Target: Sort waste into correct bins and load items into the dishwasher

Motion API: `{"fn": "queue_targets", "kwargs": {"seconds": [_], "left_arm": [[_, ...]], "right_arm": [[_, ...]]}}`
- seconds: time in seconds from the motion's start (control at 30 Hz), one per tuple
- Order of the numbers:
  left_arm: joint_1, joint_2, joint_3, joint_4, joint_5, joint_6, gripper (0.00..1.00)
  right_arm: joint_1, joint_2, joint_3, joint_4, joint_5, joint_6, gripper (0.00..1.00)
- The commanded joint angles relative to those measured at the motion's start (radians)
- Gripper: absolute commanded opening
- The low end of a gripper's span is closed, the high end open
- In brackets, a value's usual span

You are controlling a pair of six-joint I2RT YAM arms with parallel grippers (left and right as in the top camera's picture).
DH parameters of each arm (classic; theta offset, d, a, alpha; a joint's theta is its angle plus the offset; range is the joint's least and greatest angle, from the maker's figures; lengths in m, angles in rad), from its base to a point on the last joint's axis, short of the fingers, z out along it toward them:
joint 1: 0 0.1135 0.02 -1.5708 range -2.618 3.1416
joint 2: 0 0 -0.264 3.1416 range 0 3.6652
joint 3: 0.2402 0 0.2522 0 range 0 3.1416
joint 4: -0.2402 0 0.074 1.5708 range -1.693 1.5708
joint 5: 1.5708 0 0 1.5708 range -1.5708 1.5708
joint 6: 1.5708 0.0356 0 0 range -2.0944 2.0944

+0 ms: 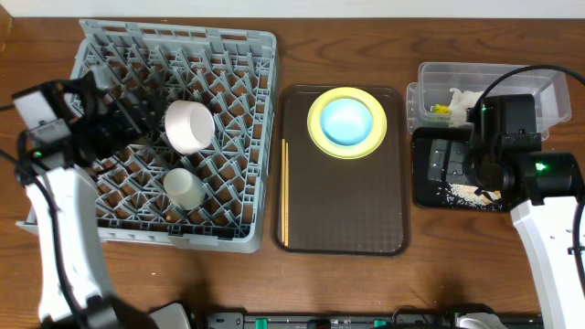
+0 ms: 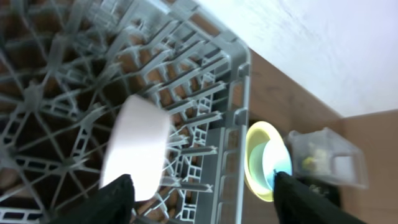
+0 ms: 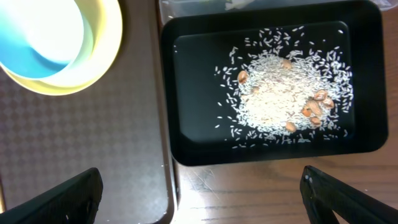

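Note:
The grey dish rack (image 1: 238,137) holds the pinkish-white bowl (image 1: 189,125) on its side and the small white cup (image 1: 184,185). My left gripper (image 2: 200,199) is open and empty above the rack, next to the bowl (image 2: 137,146). The light blue bowl (image 1: 347,120) sits in the yellow plate (image 1: 318,128) on the brown tray. Chopsticks (image 1: 284,192) lie along the tray's left edge. The black tray (image 3: 186,81) holds rice scraps (image 3: 280,96). The clear tub (image 1: 430,78) holds the napkin (image 1: 462,97) and wrapper (image 1: 441,110). My right gripper (image 3: 202,193) is open and empty above the black tray's near edge.
The brown serving tray (image 1: 343,210) lies between the rack and the bins. The right arm (image 1: 512,155) covers much of the black tray from overhead. The left arm (image 1: 64,183) hangs over the rack's left side.

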Motion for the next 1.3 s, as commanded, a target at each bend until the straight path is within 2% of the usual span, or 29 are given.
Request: {"fn": "queue_targets", "kwargs": {"seconds": [0.0,0.27,0.53,0.63,0.87,1.17,1.27], "left_arm": [[-0.153,-0.067,0.001,-0.005,-0.214,0.026,0.82],[-0.546,-0.036,0.027,0.023,-0.505,0.09,0.88],[-0.821,0.138,0.198,0.037,-0.658,0.158,0.89],[-0.904,0.224,0.213,0.11,-0.69,0.219,0.9],[-1.039,0.397,0.213,0.259,-0.69,0.349,0.9],[-1.103,0.586,0.213,0.343,-0.69,0.354,0.89],[-1.102,0.62,0.213,0.35,-0.69,0.354,0.83]], "right_arm": [[-0.014,-0.009,0.013,0.002,0.037,0.002,0.99],[-0.061,-0.009,0.013,-0.008,0.036,0.024,0.99],[-0.09,-0.009,0.013,-0.018,0.033,0.023,0.99],[-0.09,-0.009,0.013,-0.027,0.033,0.023,0.99],[-0.09,-0.009,0.013,-0.038,0.033,0.023,0.99],[-0.09,-0.009,0.013,-0.049,0.033,0.019,0.99],[-0.09,-0.009,0.013,-0.055,0.033,0.019,0.99]]}}
